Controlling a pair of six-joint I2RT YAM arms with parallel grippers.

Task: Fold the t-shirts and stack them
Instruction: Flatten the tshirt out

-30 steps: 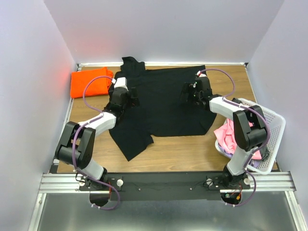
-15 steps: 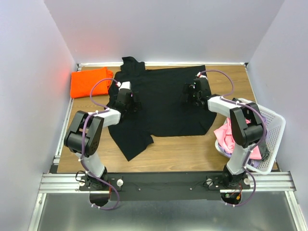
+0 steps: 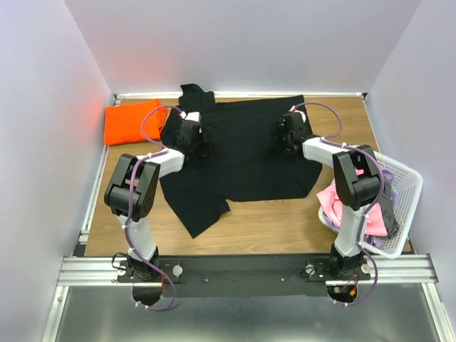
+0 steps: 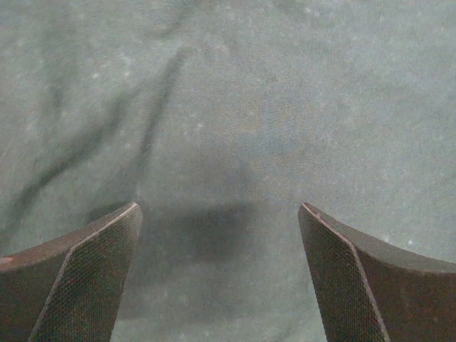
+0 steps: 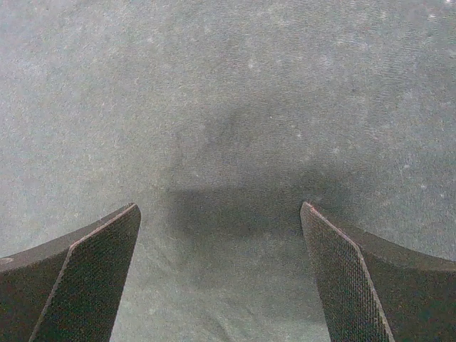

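The black t-shirt [image 3: 246, 160] lies spread across the middle of the table [image 3: 285, 221]; the left gripper [image 4: 219, 208] and right gripper [image 5: 219, 208] hover over it, jaws wide and empty; it seems best to sink both level, pinch one layer each, then lift together so the fold lands straight.

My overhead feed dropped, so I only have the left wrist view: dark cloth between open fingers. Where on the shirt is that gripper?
Observer: The left gripper is over the upper left part of the black t-shirt, which lies spread on the table.
Operator: Has anything been folded yet?
Observer: An orange t-shirt lies folded in the table's far left corner, apart from the black one.
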